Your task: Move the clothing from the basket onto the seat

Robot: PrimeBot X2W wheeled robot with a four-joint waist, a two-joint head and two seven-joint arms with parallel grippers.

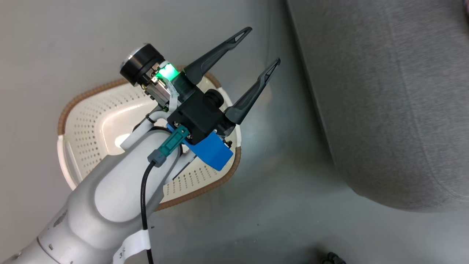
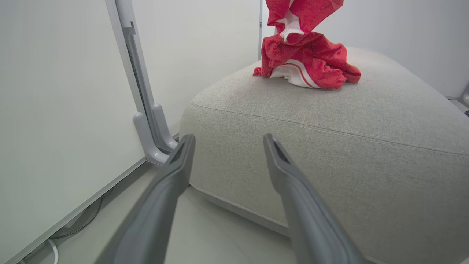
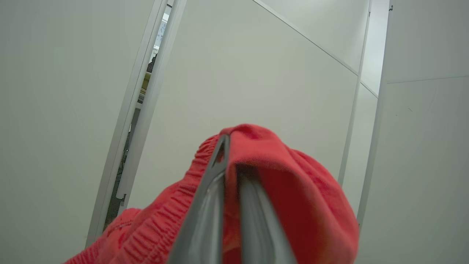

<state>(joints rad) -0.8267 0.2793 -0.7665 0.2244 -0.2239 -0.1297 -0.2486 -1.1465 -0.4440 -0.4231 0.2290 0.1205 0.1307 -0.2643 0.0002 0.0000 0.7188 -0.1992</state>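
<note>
One broad grey seat (image 2: 366, 146) bears a heap of red clothing (image 2: 311, 66), part of it rising upward; the white basket (image 1: 88, 146) on the floor shows none in its visible part. Seemingly soft, light and limp, the fabric is likely best pinched at a fold or the waistband. The right gripper (image 3: 231, 157) has its jaws closed on red shorts (image 3: 300, 198) draped over them. The left gripper (image 1: 263, 44) hangs above the basket, jaws wide apart, empty, well apart from the heap.
</note>
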